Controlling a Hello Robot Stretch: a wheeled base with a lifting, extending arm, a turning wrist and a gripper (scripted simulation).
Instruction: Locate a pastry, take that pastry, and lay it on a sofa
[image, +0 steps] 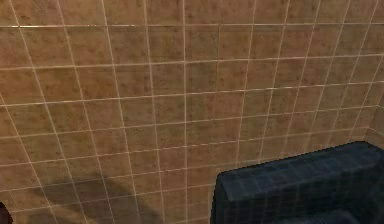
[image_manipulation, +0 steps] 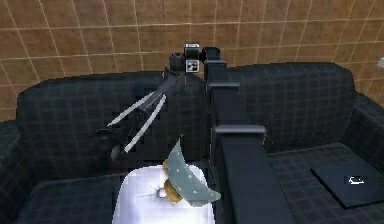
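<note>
Dark, faintly checked sofa (image: 300, 190) with a rounded upper edge, cut off by the frame at the lower right, and above and to the left of the sofa a brown tiled surface (image: 150, 90) with pale grout lines, reaching down beside it.

The arm (image_manipulation: 240, 170) is hiding part of the sofa (image_manipulation: 300, 100) right of the jaws. Below the jaws, a white cushion (image_manipulation: 138, 198) is running off the bottom edge. The tan blob (image_manipulation: 168, 194) lying on it is reading too small to identify. The jaws are not holding anything.
</note>
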